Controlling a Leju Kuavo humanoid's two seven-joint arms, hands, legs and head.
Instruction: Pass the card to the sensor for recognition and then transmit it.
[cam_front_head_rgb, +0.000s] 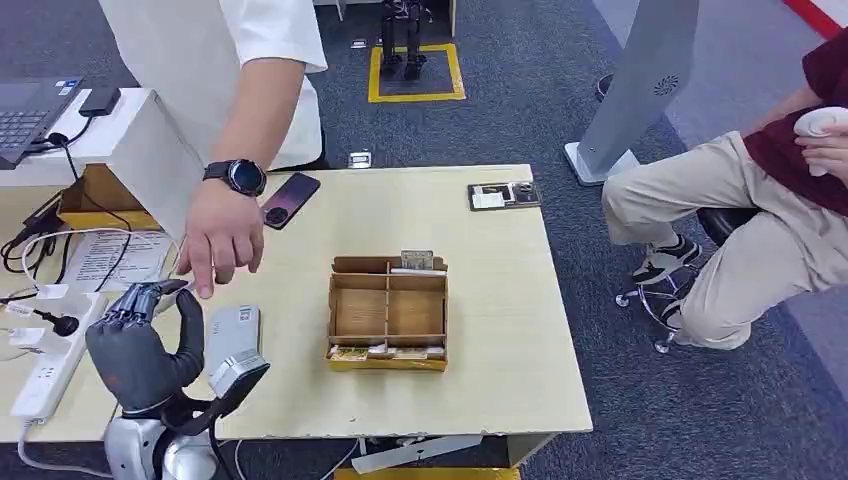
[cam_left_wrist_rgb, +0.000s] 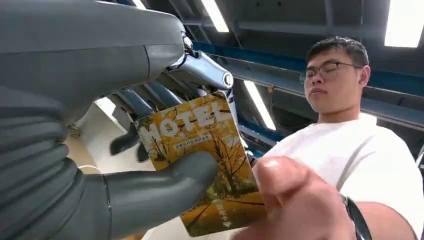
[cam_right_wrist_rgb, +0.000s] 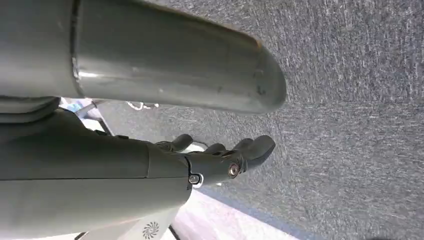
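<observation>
The yellow card sits pinched between thumb and fingers of the left hand, raised over the table's near left corner. A person's hand reaches toward it, fingertips at the card's edge. The right hand hangs empty, fingers loosely apart, above the carpet.

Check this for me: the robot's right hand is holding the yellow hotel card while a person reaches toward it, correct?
Not quite: the left hand holds the yellow card, as the left wrist view shows. The person's hand does reach toward it.
</observation>
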